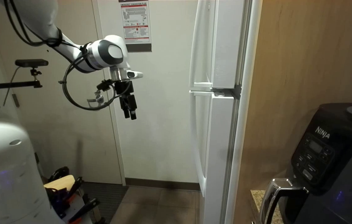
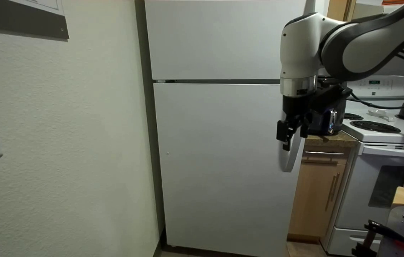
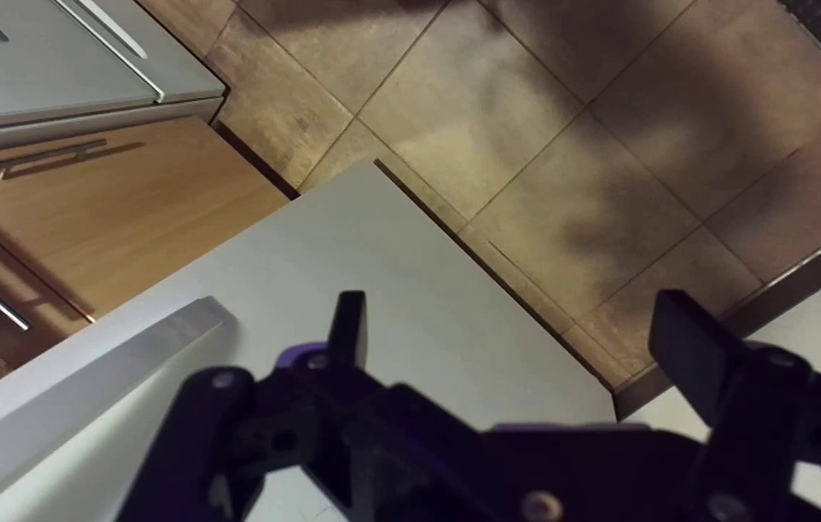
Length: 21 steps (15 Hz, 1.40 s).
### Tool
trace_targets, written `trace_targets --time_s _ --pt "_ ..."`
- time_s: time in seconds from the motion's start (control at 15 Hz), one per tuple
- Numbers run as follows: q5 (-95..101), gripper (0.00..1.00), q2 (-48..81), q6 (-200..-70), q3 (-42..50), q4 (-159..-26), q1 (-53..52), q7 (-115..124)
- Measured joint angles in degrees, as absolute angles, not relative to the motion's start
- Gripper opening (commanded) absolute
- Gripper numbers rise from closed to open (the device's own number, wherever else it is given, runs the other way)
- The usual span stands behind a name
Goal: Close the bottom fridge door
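Note:
The bottom fridge door [image 2: 220,160] stands upright in line with the upper door [image 2: 216,39]. In an exterior view its side edge [image 1: 219,149] lies along the fridge body, like the upper door's edge; its inner side and shelves are hidden. Its white handle [image 1: 193,133] faces the robot and also shows in the wrist view [image 3: 91,391]. My gripper [image 1: 130,116] points down in front of the fridge, apart from the door and handle. In the wrist view my gripper [image 3: 508,326] has its fingers wide apart with nothing between them; the door's outer face [image 3: 410,268] is beyond.
A black air fryer [image 1: 316,158] sits on the counter beside the fridge. A white stove [image 2: 384,135] stands farther along. A wall [image 2: 98,125] is close to the fridge's hinge side. A cart with tools [image 1: 82,208] is by the robot base.

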<state>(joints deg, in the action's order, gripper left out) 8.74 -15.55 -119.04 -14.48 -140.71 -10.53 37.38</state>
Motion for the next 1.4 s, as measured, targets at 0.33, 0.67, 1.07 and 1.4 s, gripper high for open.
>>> trace_targets --time_s 0.33,0.67,1.07,1.4 --pt "8.74 1.00 -15.77 -119.04 -12.12 -140.89 -6.93 37.38" --pt "8.74 1.00 -15.91 -119.21 -9.92 -140.93 -4.86 37.38" --pt "8.60 1.00 -17.35 -119.67 -9.16 -140.92 -4.68 37.04" --pt "8.58 1.00 -17.48 -119.67 -9.16 -140.92 -4.69 37.04"
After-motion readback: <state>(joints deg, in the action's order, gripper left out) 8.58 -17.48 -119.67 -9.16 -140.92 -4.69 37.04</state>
